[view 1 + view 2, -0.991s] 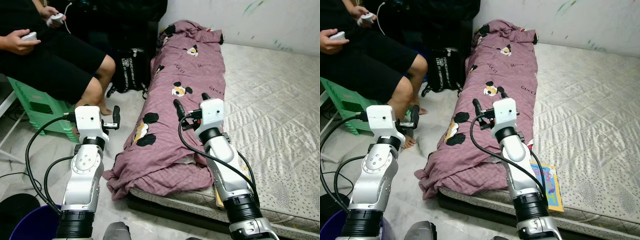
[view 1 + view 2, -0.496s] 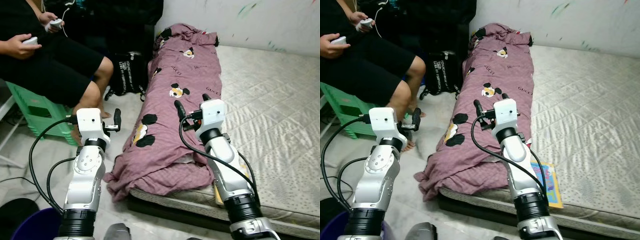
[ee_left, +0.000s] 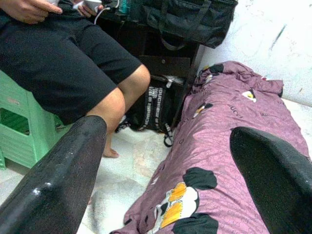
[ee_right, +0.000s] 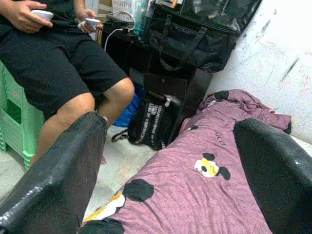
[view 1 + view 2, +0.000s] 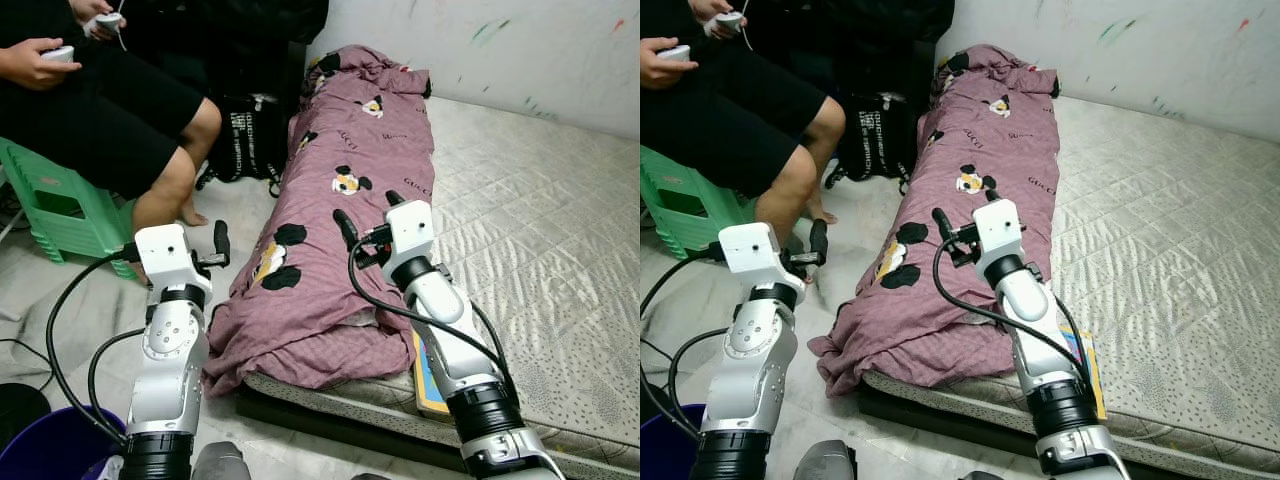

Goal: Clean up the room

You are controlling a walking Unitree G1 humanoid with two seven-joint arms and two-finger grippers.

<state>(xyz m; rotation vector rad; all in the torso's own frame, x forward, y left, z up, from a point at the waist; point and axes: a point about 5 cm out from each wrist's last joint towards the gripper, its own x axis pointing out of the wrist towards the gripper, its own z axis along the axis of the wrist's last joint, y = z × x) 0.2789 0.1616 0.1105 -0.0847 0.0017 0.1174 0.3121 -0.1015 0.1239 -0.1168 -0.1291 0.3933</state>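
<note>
The purple blanket (image 5: 345,230) lies bunched along the mattress (image 5: 530,240) edge. Right gripper (image 5: 367,210) hovers above it, left gripper (image 5: 219,243) over the floor (image 5: 250,215); both spread wide, empty. Lower onto a fold before closing.

bare bedroom in someone's home, mattress (image 5: 540,250) on a low dark base, crumpled purple blanket (image 5: 340,200), scuffed white wall (image 5: 480,40), green plastic stool (image 5: 55,205)

person (image 5: 110,100): cut off above chest | book (image 5: 425,375): mostly under right arm | bucket (image 5: 50,445): edge-cropped
</note>
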